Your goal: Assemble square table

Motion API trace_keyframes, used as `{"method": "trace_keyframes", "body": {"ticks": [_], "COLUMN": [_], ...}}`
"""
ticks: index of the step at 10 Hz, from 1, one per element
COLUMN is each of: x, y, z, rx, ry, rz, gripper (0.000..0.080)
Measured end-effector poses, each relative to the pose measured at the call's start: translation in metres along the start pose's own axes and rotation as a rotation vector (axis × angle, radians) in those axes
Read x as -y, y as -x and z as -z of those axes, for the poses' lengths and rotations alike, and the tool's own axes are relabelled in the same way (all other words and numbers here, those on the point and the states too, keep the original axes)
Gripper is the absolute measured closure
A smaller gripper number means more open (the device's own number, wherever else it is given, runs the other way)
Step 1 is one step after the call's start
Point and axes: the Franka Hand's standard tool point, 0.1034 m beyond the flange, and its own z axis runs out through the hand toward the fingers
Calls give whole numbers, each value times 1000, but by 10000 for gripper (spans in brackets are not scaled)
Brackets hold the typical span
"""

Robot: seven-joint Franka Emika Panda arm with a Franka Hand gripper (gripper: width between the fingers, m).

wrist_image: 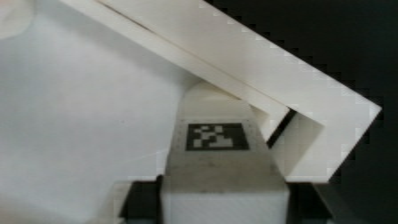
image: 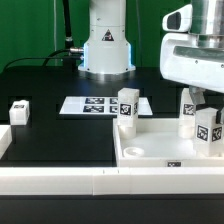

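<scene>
One leg (image: 208, 127) in pincer (image: 207, 112), over tabletop (image: 150, 152)

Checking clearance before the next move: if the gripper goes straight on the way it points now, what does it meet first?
The gripper points down at the tabletop, clamped on a leg. Going straight on, that leg's lower end would likely meet the tabletop's inner floor near the corner. The remaining gap is unclear from these views.
</scene>
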Motion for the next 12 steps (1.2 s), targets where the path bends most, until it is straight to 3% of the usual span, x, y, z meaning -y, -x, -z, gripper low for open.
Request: {"method": "trace_keyframes", "body": {"ticks": [1,3,9,12], "x": [0,-2,-1,0], "y": [0,1,-1,-6], "z": [0,-2,-2,0], "rx": [0,2,-9,-27], "ry": [1,3,4,14], "rz": [10,125,590,979], "gripper": [499,186,151,151]}}
